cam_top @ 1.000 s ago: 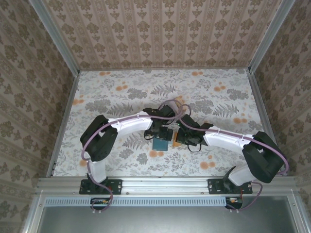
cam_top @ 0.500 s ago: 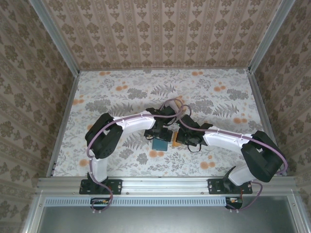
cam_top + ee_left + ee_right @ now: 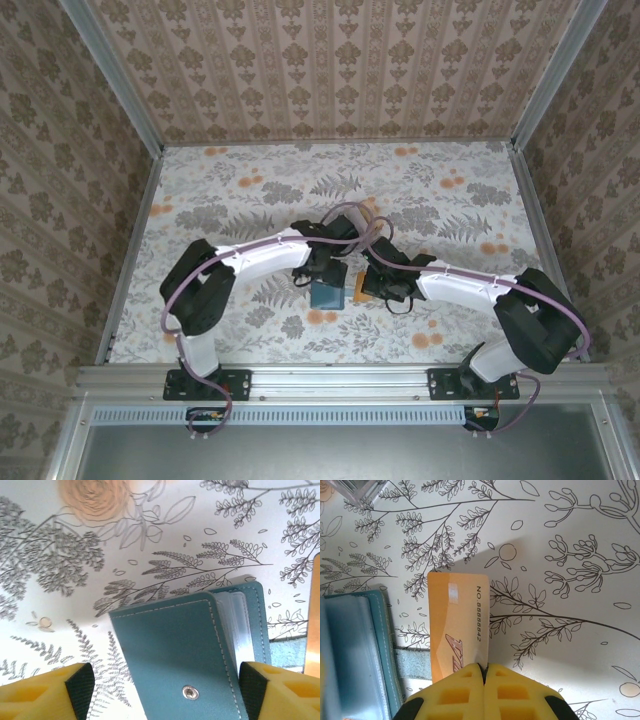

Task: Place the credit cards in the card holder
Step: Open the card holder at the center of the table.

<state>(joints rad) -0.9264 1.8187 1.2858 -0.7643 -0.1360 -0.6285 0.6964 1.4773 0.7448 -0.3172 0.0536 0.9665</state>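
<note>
The teal card holder (image 3: 327, 295) lies mid-table, its cover partly lifted, with a snap stud and clear sleeves (image 3: 239, 625) showing inside. My left gripper (image 3: 165, 692) hangs over it, open. Its yellow fingers straddle the card holder (image 3: 175, 650): the left pad stands clear of it and the right pad sits at its right edge. My right gripper (image 3: 483, 672) is shut on the edge of a tan credit card (image 3: 457, 625), held upright just right of the card holder (image 3: 355, 650). From above, that card (image 3: 360, 290) sits between the card holder and my right gripper (image 3: 374, 285).
A corner of a clear box (image 3: 352, 489) shows at the far left of the right wrist view. Both arms meet mid-table over the floral cloth (image 3: 240, 190). Patterned walls and metal rails (image 3: 135, 250) close in the table.
The left arm's elbow has swung left and its jaws have narrowed a little around the card holder. The right gripper keeps the tan card in the same place.
</note>
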